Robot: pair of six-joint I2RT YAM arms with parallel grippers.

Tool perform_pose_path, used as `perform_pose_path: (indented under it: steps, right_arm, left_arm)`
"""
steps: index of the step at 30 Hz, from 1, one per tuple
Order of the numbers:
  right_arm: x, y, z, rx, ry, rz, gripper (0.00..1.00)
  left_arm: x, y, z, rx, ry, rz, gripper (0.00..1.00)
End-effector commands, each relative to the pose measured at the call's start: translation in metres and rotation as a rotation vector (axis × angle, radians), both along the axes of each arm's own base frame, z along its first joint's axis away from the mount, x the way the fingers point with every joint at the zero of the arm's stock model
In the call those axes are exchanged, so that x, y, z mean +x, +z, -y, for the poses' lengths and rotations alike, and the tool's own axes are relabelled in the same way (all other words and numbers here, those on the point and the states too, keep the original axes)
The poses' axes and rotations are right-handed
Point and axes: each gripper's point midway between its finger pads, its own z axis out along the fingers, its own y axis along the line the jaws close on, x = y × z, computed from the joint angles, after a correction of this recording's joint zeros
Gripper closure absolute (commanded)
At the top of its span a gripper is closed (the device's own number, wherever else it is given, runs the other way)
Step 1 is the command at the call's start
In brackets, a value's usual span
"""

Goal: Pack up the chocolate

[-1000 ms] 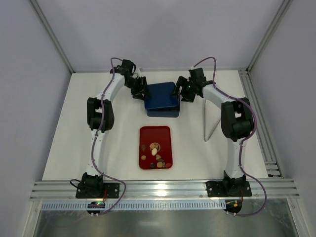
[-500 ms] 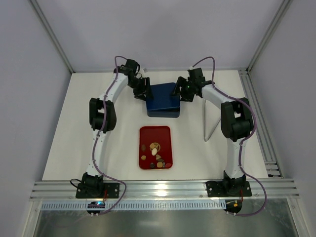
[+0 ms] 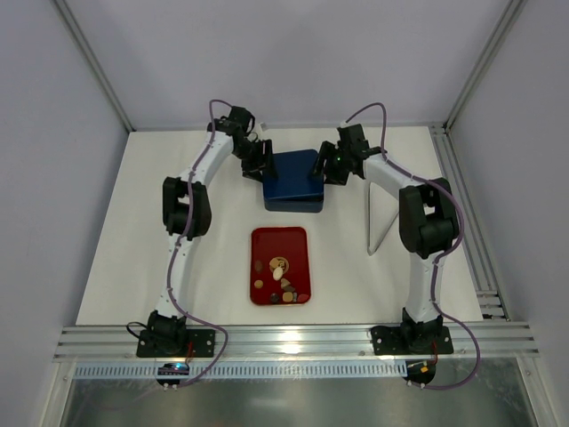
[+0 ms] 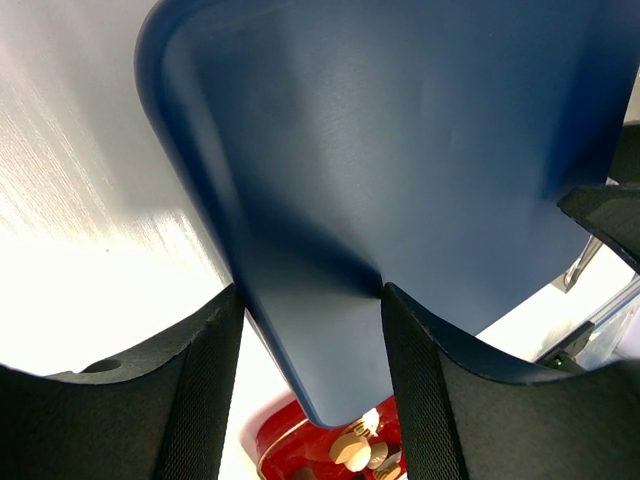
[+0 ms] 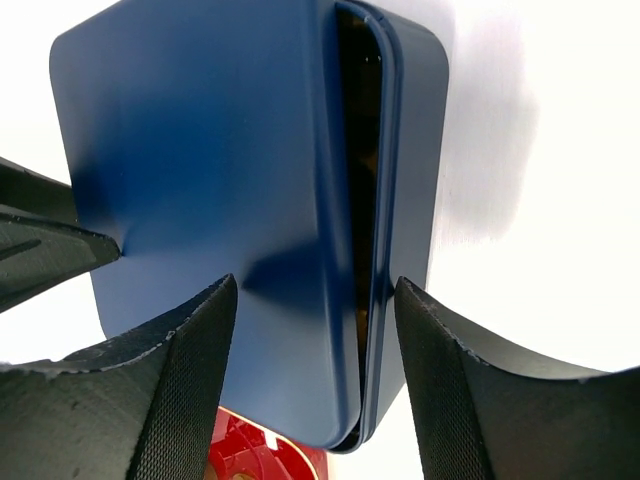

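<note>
Item, surface: one white table [image 3: 133, 267], matte, filling the middle of the overhead frame, walled on three sides by pale lilac-grey panels with aluminium posts in the upper corners. Item, an aluminium rail [image 3: 293, 336] along the lower edge, carrying both of my arm bases. Item, the blue box [image 3: 292, 181], upper centre, square with rounded corners. In the right wrist view a dark gap runs between its two shells along the right-hand edge. Item, my left tool [image 3: 255, 166], at the box's upper left corner. In the left wrist view both fingers [image 4: 205, 400] are part open at the box's edge, so the tool is not clamped on the box. Item, my right tool [image 3: 325, 166], at the box's upper right corner, fingers astride the edge. I cannot tell whether they are pressing on it or just clear of it. Item, red tray [image 3: 280, 242], flat, centre of frame, below the box and apart from it. Item, the chocolate [image 3: 281, 277], small brown, tan and cream pieces, loose in the lower half of the tray. Item, a thin grey bent rod [image 3: 369, 222], lying on the table right of the tray.
</note>
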Motion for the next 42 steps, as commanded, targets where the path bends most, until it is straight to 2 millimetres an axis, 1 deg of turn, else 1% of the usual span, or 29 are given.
perform_pose_path:
  steps: [1, 3, 4, 8, 18, 22, 24, 26, 27, 29, 30, 35, 42]
  right_arm:
    - [-0.006, 0.049, -0.02, 0.045, 0.048, 0.106, 0.35]
    - [-0.009, 0.049, -0.021, 0.042, 0.052, 0.106, 0.36]
    - [-0.009, 0.055, -0.022, 0.048, 0.051, 0.116, 0.36]
    - [-0.014, 0.06, -0.024, 0.054, 0.056, 0.122, 0.36]
    - [-0.026, 0.055, -0.029, 0.08, 0.069, 0.099, 0.37]
    - [-0.03, 0.058, -0.03, 0.095, 0.07, 0.103, 0.38]
    - [-0.032, 0.059, -0.031, 0.102, 0.073, 0.107, 0.38]
    - [-0.031, 0.062, -0.031, 0.105, 0.074, 0.12, 0.38]
    - [-0.032, 0.062, -0.032, 0.109, 0.078, 0.118, 0.38]
    - [-0.031, 0.061, -0.033, 0.111, 0.079, 0.112, 0.38]
    - [-0.03, 0.061, -0.033, 0.113, 0.081, 0.111, 0.38]
    - [-0.031, 0.052, -0.032, 0.115, 0.077, 0.092, 0.39]
    - [-0.03, 0.044, -0.029, 0.116, 0.064, 0.077, 0.39]
  left_arm:
    - [-0.003, -0.005, 0.006, 0.031, -0.035, 0.01, 0.44]
    - [-0.003, -0.004, 0.006, 0.034, -0.033, 0.014, 0.43]
    - [-0.003, -0.003, 0.006, 0.034, -0.035, 0.016, 0.42]
    - [-0.002, -0.002, 0.005, 0.046, -0.028, 0.027, 0.4]
    - [-0.004, 0.001, 0.01, 0.049, -0.035, 0.035, 0.39]
    - [-0.002, 0.003, 0.009, 0.058, -0.024, 0.051, 0.39]
    - [-0.001, 0.0, 0.008, 0.067, -0.012, 0.055, 0.38]
    - [0.002, 0.004, 0.008, 0.065, 0.004, 0.072, 0.39]
    - [0.0, 0.002, 0.006, 0.07, 0.008, 0.067, 0.39]
    - [0.002, 0.005, 0.007, 0.061, 0.02, 0.083, 0.38]
    - [0.001, 0.003, 0.007, 0.061, 0.022, 0.077, 0.39]
    - [0.002, 0.006, 0.006, 0.062, 0.024, 0.098, 0.39]
    - [0.003, 0.008, 0.003, 0.074, 0.024, 0.119, 0.39]
